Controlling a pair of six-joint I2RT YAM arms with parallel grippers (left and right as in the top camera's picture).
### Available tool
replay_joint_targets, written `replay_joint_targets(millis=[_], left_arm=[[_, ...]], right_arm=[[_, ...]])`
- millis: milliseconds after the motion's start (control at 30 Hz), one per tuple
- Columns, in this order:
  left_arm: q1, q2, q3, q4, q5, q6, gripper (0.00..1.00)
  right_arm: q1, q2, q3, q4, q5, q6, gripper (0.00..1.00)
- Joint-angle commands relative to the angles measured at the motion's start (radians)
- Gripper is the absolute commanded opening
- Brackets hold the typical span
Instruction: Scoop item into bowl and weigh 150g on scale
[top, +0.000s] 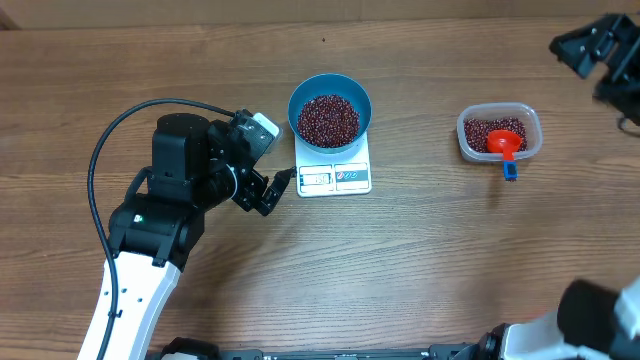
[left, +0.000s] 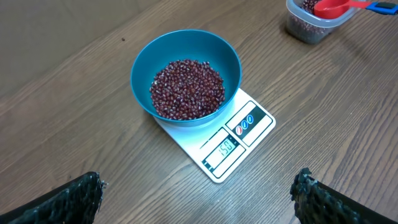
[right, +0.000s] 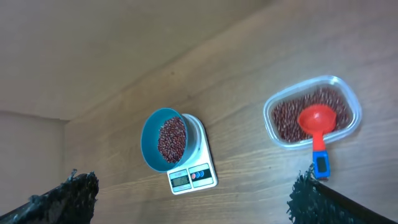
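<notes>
Plenty of beans (top: 329, 120) sat in the blue bowl (top: 297, 108) on the scale (top: 335, 180), and the display looked near target. The left end effector (top: 280, 192) hung just beside the scale with its fingers apart, and the right end effector (right: 189, 202) was spread wide too. I'd keep both clear of the scale and add beans only in pinches.
</notes>
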Motion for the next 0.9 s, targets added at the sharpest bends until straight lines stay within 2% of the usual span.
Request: replay_joint_targets(millis=[0, 100, 167, 367, 700, 867], left_arm=[[0.005, 0.003, -0.002, 0.003, 0.014, -0.014, 0.99], [0.005, 0.003, -0.002, 0.003, 0.014, -0.014, 0.99], [0.005, 0.003, -0.002, 0.003, 0.014, -0.014, 1.0], [0.005, 0.003, -0.002, 0.003, 0.014, -0.014, 1.0], [0.005, 0.003, -0.002, 0.003, 0.014, -0.014, 1.0], [0.005, 0.003, -0.002, 0.003, 0.014, -0.013, 1.0]], right_arm=[[0.004, -0.116, 0.016, 0.001, 0.002, -0.057, 1.0], [0.004, -0.18, 0.011, 0.019, 0.016, -0.057, 1.0], [0.004, -0.244, -0.014, 0.076, 0.108, -0.057, 1.0], [0.004, -0.416, -0.262, 0.287, 0.193, -0.057, 1.0], [0.053, -0.83, -1.099, 0.891, 0.2, -0.058, 1.0], [0.169, -1.022, -1.518, 1.253, 0.33, -0.058, 1.0]])
